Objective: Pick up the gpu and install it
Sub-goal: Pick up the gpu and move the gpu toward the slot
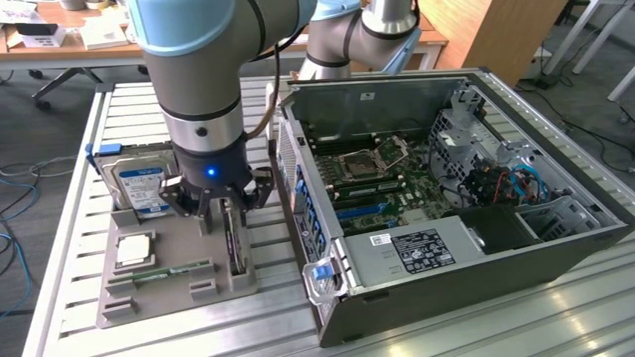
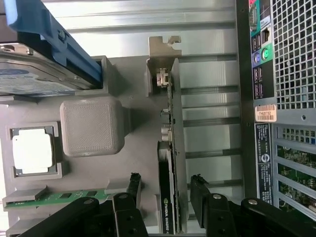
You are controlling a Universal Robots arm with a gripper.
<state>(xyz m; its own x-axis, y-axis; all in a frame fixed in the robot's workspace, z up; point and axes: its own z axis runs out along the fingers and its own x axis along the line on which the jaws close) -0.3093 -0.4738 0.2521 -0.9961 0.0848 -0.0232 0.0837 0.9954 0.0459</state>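
Observation:
The gpu stands on edge in a slot of the grey fixture, its silver bracket at the far end. It is a thin green card with a black cooler. In the exterior view the gpu sits just under the arm's wrist. My gripper is open and low over the card, one black finger on each side. A gap shows between the card and the fingertips. In the exterior view my gripper straddles the card's upper end.
The grey fixture also carries a silver hard drive, a CPU and a RAM stick. The opened PC case lies close on the exterior view's right, motherboard and blue slot exposed. The slatted metal table runs underneath.

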